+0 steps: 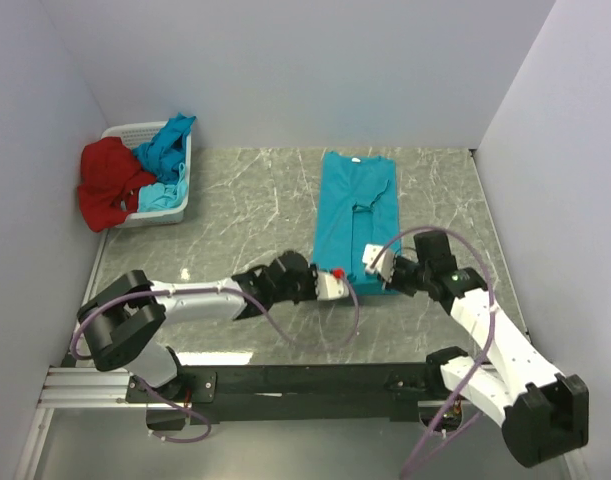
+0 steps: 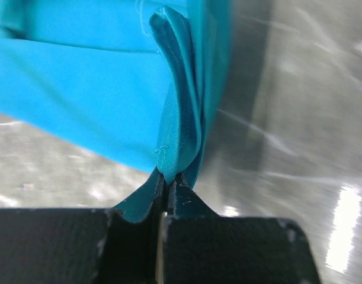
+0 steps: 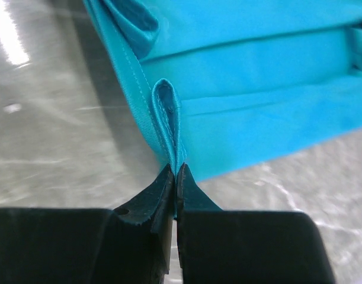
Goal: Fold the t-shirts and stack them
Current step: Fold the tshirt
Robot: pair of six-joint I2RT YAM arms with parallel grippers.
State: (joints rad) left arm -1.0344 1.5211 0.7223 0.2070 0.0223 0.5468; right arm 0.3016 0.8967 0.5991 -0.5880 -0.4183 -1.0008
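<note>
A turquoise t-shirt (image 1: 353, 215) lies folded lengthwise into a narrow strip on the table, collar at the far end. My left gripper (image 1: 337, 283) is shut on its near left corner; the left wrist view shows the hem (image 2: 175, 142) pinched between the closed jaws. My right gripper (image 1: 373, 262) is shut on the near right corner; the right wrist view shows the folded hem (image 3: 169, 124) clamped between the jaws. A red t-shirt (image 1: 110, 182) and more turquoise t-shirts (image 1: 165, 150) sit in and over the basket.
A white plastic basket (image 1: 181, 208) stands at the far left corner. White walls close in the marbled grey table (image 1: 245, 210) on three sides. The arms' black base rail (image 1: 305, 382) runs along the near edge.
</note>
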